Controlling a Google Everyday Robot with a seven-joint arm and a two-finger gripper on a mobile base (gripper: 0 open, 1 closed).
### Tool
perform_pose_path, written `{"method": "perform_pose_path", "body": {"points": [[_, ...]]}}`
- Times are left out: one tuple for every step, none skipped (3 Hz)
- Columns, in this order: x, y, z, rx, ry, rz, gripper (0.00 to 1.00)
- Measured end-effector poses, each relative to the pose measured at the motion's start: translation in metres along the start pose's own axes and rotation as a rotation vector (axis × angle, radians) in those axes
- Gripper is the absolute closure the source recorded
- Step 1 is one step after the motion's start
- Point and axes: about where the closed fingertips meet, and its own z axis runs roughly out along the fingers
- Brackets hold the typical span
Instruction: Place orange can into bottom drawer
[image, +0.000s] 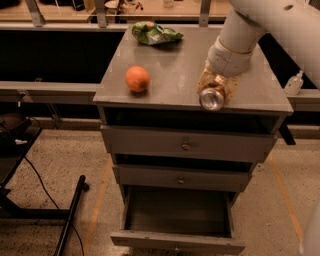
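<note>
— Where was the orange can (212, 98)?
— It was held on its side just above the front right edge of the cabinet top (170, 75), silver end outward. The gripper (215, 86) was over it, its fingers (203, 84) narrowed against the can's flanks.
— And the room around it?
— An orange fruit (137, 79) sat well apart to the left, a green bag (156, 33) at the back. Below, the bottom drawer (175, 241) stood pulled out under two closed knobbed drawers (186, 145).
</note>
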Motion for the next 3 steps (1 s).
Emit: {"method": "perform_pose_path", "body": {"points": [[-0.0303,0.0253,-0.0319,-0.01,0.027,0.029,1.0],[-0.0345,0.0263,-0.0335,-0.007,0.038,0.026,1.0],[-0.0318,0.0277,-0.0287,0.012,0.033,0.027,1.0]]}}
